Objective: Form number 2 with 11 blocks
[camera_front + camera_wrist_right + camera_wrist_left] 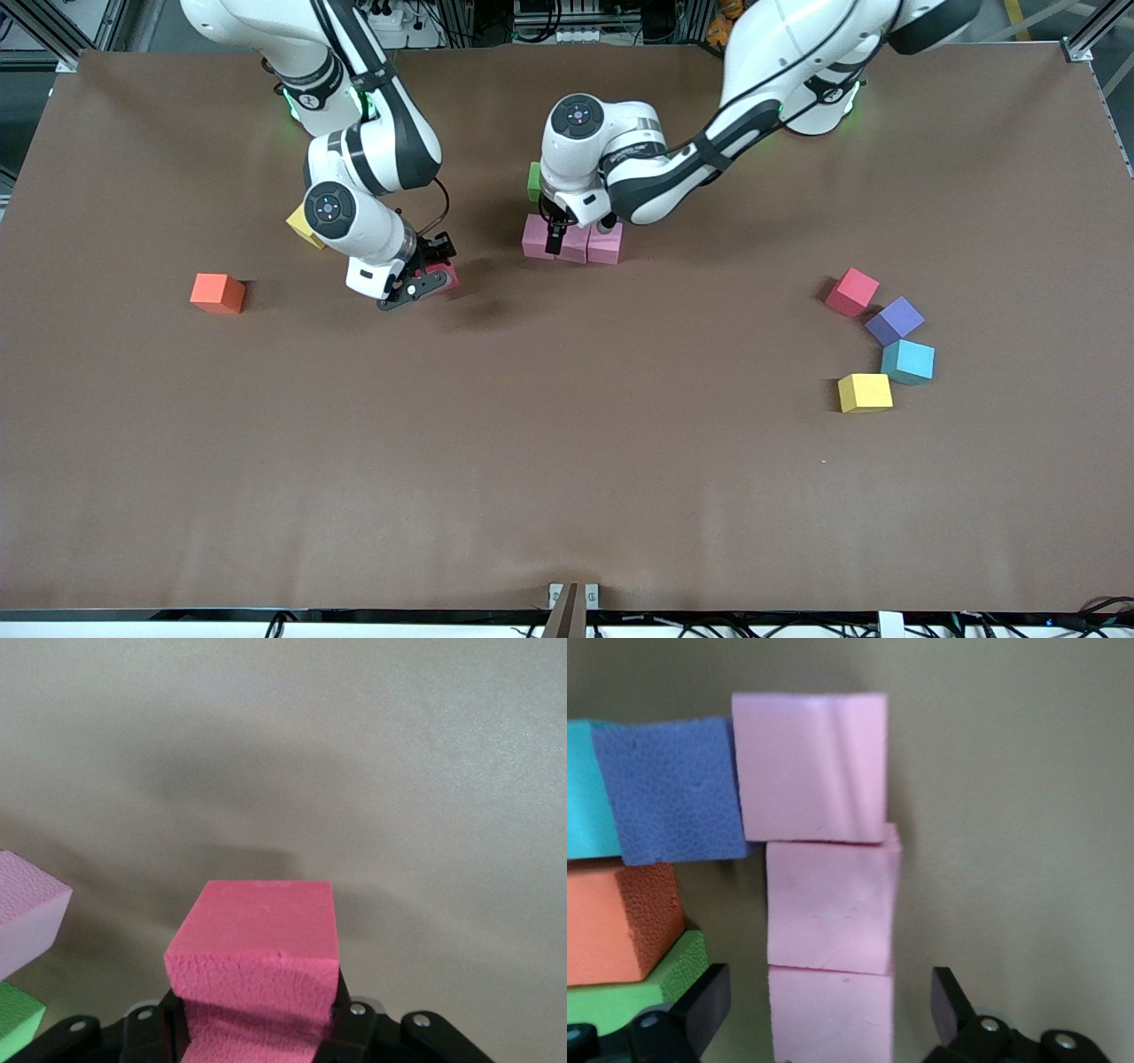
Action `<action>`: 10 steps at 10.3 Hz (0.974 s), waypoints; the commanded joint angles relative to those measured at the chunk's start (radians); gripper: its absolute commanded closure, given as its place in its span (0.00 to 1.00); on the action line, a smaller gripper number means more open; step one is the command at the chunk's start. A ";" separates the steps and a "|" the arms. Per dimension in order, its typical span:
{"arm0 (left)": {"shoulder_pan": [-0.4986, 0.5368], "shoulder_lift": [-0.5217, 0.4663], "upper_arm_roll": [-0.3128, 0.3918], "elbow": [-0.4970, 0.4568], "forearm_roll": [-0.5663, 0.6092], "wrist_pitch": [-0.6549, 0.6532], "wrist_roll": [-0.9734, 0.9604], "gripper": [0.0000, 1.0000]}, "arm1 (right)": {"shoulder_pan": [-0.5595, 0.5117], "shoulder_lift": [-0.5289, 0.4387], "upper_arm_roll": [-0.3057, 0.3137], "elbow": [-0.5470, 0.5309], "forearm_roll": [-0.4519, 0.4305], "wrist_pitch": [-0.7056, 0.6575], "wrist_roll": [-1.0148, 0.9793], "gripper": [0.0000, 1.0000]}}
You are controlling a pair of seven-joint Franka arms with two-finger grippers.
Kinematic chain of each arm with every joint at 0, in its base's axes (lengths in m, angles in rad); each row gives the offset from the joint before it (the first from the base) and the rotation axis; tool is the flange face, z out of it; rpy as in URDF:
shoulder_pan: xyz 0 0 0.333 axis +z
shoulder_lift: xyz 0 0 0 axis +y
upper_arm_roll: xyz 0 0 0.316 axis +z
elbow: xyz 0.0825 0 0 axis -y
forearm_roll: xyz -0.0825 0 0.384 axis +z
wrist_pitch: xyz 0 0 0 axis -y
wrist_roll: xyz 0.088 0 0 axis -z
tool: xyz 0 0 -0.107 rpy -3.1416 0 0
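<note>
My right gripper (431, 276) is clamped on a red block (257, 970) and hangs just over the table between the orange block (217, 292) and the partly built number 2 (571, 235), which sits mid-table toward the robots' bases. My left gripper (556, 239) hovers over that figure's pink row (572, 241), fingers (700, 1001) apart and with no cube between them. The left wrist view shows three pink cubes in a line, with a purple block (673, 788) and a light blue block (586, 788) running off from one end, and an orange cube (620, 917) and a green cube (638, 992) beside them, so I count seven placed. Spare blocks wait toward the left arm's end: red (851, 291), purple (895, 320), light blue (908, 361) and yellow (865, 392); another yellow one (304, 227) peeks from under the right arm. To do this step well I'd lift the left gripper straight up first, to keep it well clear of the pink row, which already looks slightly uneven. Then I'd bring the red block in low and square to the row, set it flush against its neighbour, and only open once it sits flat
</note>
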 commanded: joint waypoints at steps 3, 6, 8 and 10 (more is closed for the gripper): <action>0.285 -0.024 -0.195 -0.016 0.062 -0.124 0.023 0.00 | 0.104 0.002 -0.013 0.046 -0.009 -0.016 0.339 0.95; 0.478 -0.024 -0.301 -0.020 0.062 -0.233 0.257 0.00 | 0.175 0.081 -0.016 0.138 -0.022 -0.013 0.583 0.97; 0.590 -0.024 -0.347 -0.015 0.062 -0.262 0.414 0.00 | 0.197 0.156 -0.013 0.229 -0.017 -0.019 0.683 0.99; 0.652 -0.022 -0.346 0.000 0.062 -0.262 0.572 0.00 | 0.220 0.242 -0.010 0.317 -0.003 -0.019 0.786 1.00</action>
